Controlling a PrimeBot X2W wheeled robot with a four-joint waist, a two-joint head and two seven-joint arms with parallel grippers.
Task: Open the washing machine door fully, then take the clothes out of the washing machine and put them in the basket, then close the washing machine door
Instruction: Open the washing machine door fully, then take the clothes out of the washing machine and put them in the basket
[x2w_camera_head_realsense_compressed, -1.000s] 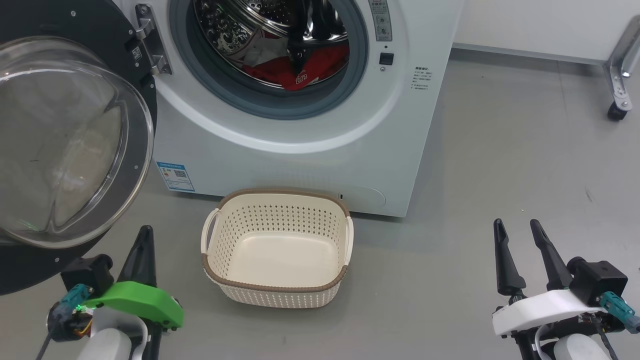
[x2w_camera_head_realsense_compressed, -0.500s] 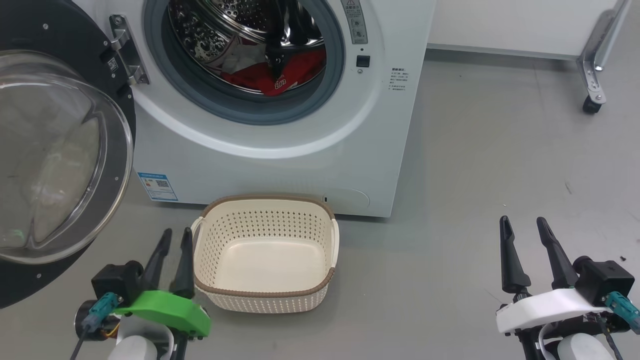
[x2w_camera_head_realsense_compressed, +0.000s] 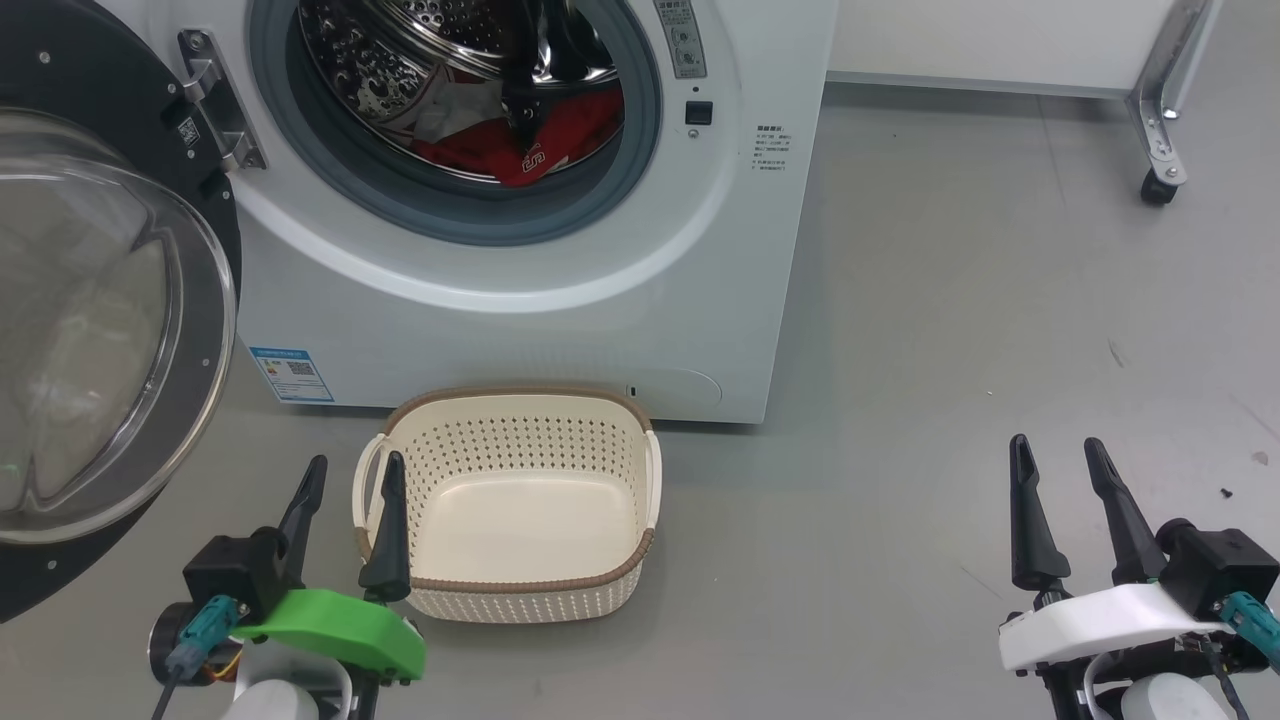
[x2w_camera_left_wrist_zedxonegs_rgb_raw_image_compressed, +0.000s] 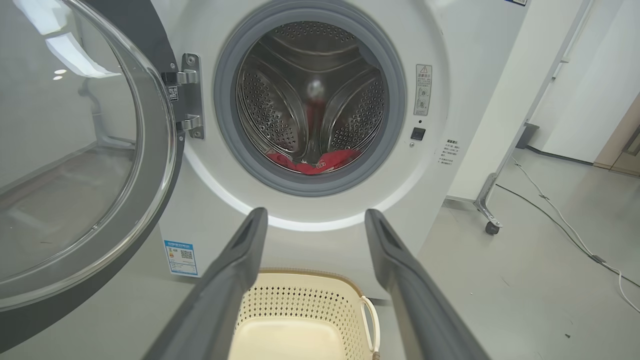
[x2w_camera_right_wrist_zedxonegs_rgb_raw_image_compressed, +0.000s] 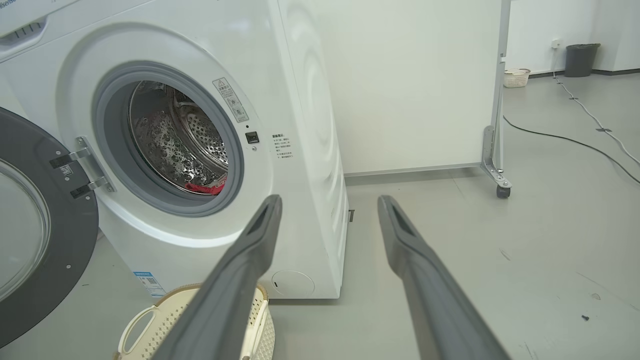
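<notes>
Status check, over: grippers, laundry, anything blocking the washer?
Left gripper and right gripper low, jaws open, empty. Door swung wide; red clothes in the drum; basket empty below. Nothing blocking the opening.

Washing machine (x2w_camera_head_realsense_compressed: 520, 300) stands on the floor (x2w_camera_head_realsense_compressed: 950, 350) at the far left, drum mouth facing the robot. Washing machine door (x2w_camera_head_realsense_compressed: 100, 330) hangs on hinges at the mouth's left and is swung out leftward. Clothes (x2w_camera_head_realsense_compressed: 520, 150) lie in the drum bottom, behind the mouth ring. Basket (x2w_camera_head_realsense_compressed: 520, 392) sits on the floor just before the machine front, below the mouth. Left gripper (x2w_camera_head_realsense_compressed: 356, 462) is at the basket's left handle; contact cannot be told. Right gripper (x2w_camera_head_realsense_compressed: 1055, 442) is well right of the basket, above the floor. Castor frame leg (x2w_camera_head_realsense_compressed: 1155, 120) stands at the floor's far right, beyond the machine.
</notes>
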